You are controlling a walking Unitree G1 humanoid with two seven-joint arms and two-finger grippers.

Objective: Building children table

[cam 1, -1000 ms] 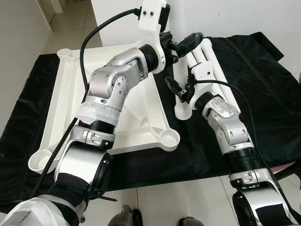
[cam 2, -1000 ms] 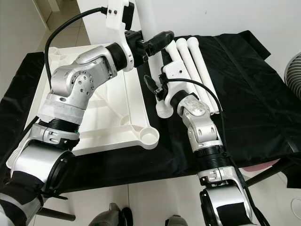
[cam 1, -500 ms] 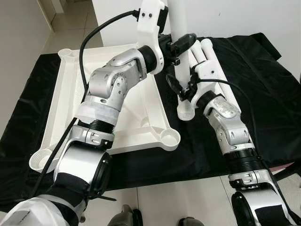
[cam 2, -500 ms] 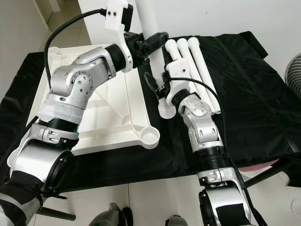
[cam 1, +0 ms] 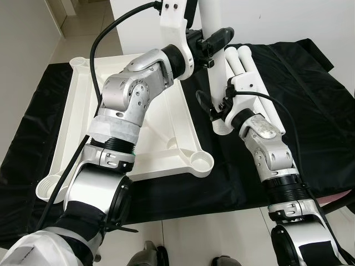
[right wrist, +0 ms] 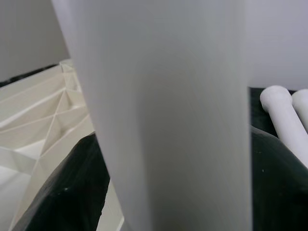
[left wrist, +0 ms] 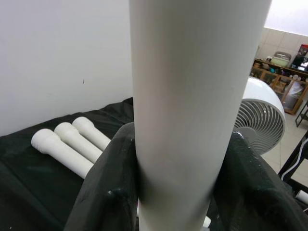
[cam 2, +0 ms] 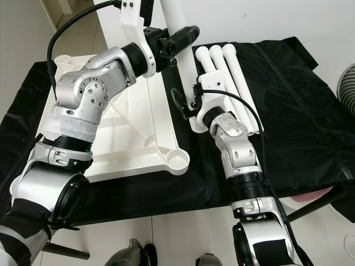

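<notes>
Lying upside down, tabletop: the white tabletop (cam 1: 161,119) rests underside up on a black cloth (cam 1: 310,105), to the outer side of the left gripper and below it; its ribs and round corner sockets face up.
Corner sockets: four cup-like sockets sit at the tabletop's corners; the near one by the right arm (cam 1: 201,162) holds nothing, and so does the near one on the far left (cam 1: 49,187). The far corner by the left gripper is hidden behind the left arm.
Left gripper: the left gripper (cam 1: 213,40) reaches across above the tabletop's inner edge, and its black fingers (left wrist: 103,192) are clamped on either side of the held leg, high up on it.
Held leg: a white tubular table leg (cam 2: 176,39) stands nearly upright, leaning a little, between the two grippers; its top end is cut off by the picture's upper edge, and its ridged lower end (cam 1: 222,126) hangs just above the cloth, beside the tabletop's edge.
Right gripper: the right gripper (cam 1: 209,108) is open around the same leg lower down, just above the ridged end, with its fingers (right wrist: 57,202) apart on both sides of the tube.
Spare legs: three more white legs (cam 2: 224,64) lie side by side on the cloth just beyond the right gripper; the right wrist covers part of them.
Fan: a white fan (left wrist: 262,118) stands past the cloth on the right gripper's side, partly hidden by the held leg.
</notes>
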